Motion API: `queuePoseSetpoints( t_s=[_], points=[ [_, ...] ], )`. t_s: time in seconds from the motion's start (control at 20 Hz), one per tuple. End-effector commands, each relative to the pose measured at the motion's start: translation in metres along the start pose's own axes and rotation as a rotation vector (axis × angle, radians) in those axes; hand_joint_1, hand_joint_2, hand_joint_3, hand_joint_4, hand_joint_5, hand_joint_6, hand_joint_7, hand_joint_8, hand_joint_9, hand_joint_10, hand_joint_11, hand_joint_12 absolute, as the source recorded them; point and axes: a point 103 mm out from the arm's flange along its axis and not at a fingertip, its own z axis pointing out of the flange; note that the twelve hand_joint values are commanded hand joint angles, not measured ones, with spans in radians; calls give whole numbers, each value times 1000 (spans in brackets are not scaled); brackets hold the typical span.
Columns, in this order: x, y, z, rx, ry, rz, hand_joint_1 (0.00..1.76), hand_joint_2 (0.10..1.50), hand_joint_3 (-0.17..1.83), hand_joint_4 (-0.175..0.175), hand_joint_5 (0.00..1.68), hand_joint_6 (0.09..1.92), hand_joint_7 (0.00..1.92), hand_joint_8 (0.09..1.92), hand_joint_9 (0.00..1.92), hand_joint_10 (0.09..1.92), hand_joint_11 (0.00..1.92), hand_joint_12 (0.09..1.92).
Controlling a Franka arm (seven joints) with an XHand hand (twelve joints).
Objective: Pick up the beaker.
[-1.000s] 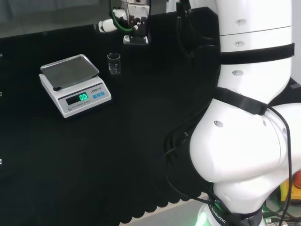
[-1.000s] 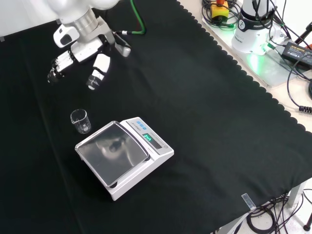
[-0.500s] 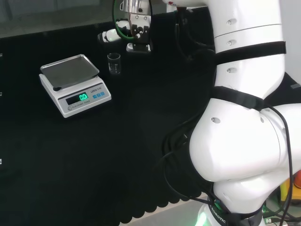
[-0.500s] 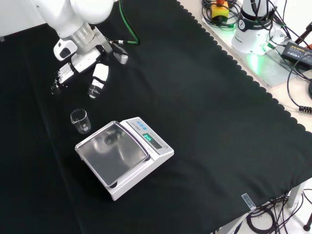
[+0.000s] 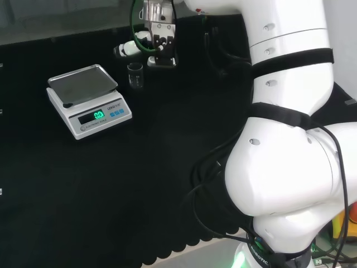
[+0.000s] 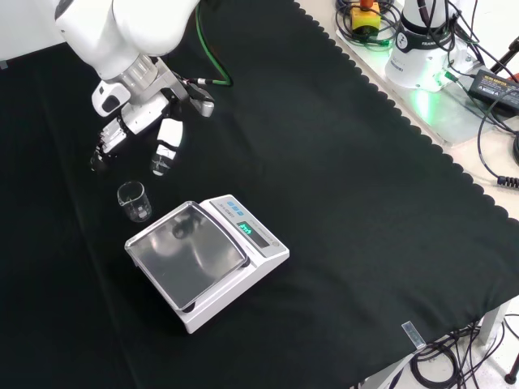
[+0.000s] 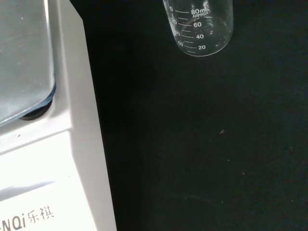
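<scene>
On black cloth (image 6: pixel 340 162), front view: white scale (image 6: pixel 207 259) w/ steel pan, then hand (image 6: pixel 138 134) hanging above, fingers spread, holding nothing. Clear glass beaker (image 6: pixel 134 201) stands upright just beside scale, under fingertips (image 6: pixel 160 164). Wrist view adds beaker's printed grad. marks (image 7: pixel 192 29).

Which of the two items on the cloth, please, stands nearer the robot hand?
The small clear beaker, just below the robot hand in the front view; the white scale lies beyond it.
</scene>
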Motion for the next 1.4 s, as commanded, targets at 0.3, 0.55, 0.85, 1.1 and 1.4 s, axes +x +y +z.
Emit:
queuePoseSetpoints(
  t_s=[0.3,0.55,0.85,1.1,1.4],
  points=[
    [-12,35,20,66,11,12,114,957,164,-25,83,87,33,87,0,399,0,1378],
    [-14,45,28,84,14,8,114,958,163,-26,83,87,33,87,0,398,0,1379],
    [-15,47,40,109,-2,8,113,958,163,-26,83,87,33,87,0,397,0,1380],
    [-17,46,46,115,-3,24,113,959,162,-26,84,87,33,87,0,397,0,1380],
    [-27,43,47,108,19,33,111,960,161,-27,84,87,34,87,0,396,0,1381]
  ],
)
